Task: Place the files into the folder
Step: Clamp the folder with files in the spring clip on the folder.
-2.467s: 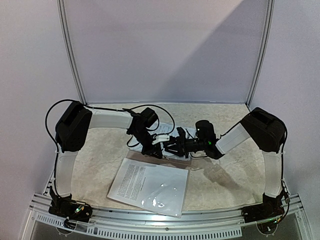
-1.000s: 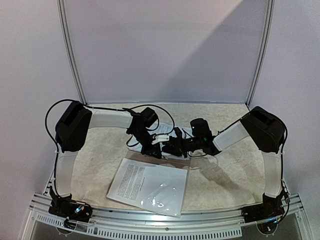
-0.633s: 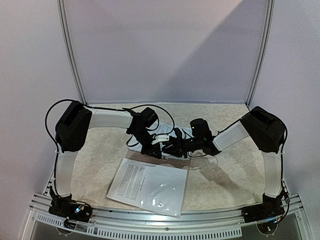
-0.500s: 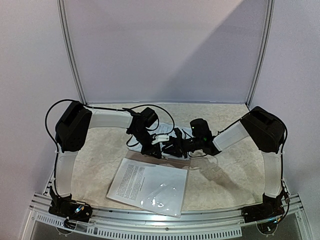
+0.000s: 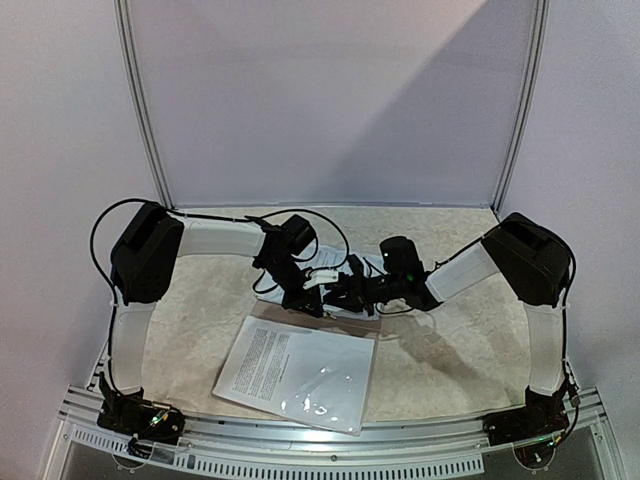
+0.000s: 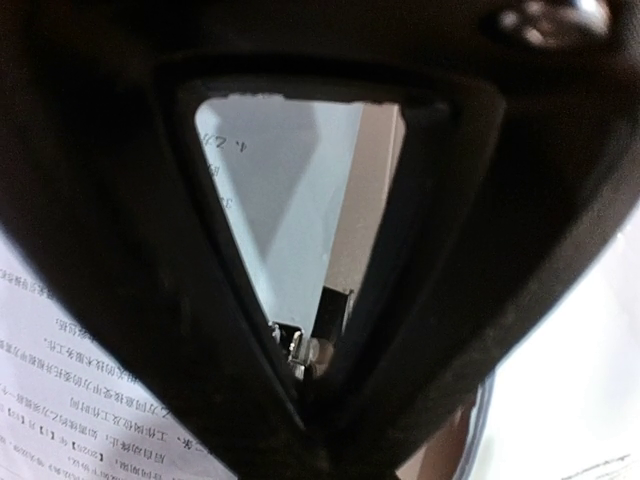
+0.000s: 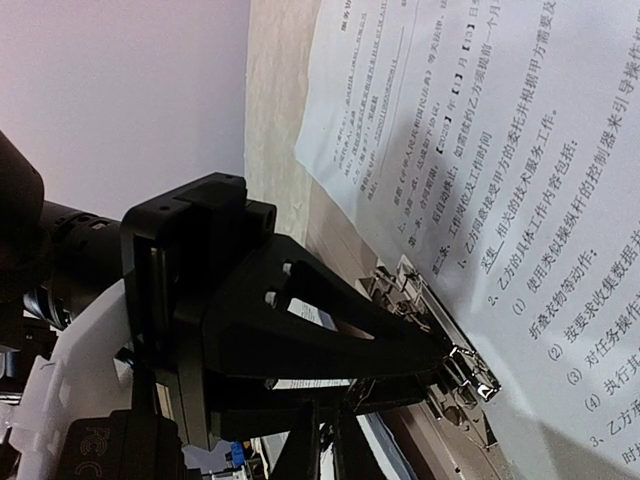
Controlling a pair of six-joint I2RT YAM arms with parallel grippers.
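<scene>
The files (image 5: 295, 370) are white printed sheets lying on the tan folder (image 5: 268, 311) near the table's front. In the right wrist view a file (image 7: 500, 150) reaches the folder's metal clip (image 7: 470, 375) on the brown leaf (image 7: 330, 235). My left gripper (image 5: 318, 305) points down at the folder's far edge. Its tips (image 7: 445, 362) are shut on the clip, whose metal shows just above the closed tips (image 6: 312, 400). My right gripper (image 5: 340, 293) faces it from the right. Its thin tips (image 7: 325, 440) stand almost together, and I can make out nothing between them.
The beige mottled tabletop (image 5: 450, 350) is bounded by a white back panel (image 5: 330, 110) with metal posts (image 5: 140, 100) at both sides. An aluminium rail (image 5: 330, 445) runs along the near edge. A black cable (image 5: 335, 230) loops over the left arm.
Since the earliest frame the right arm has crept left, closer to the left gripper. Over the last second nothing visibly shifts; the sheets and the folder lie as before.
</scene>
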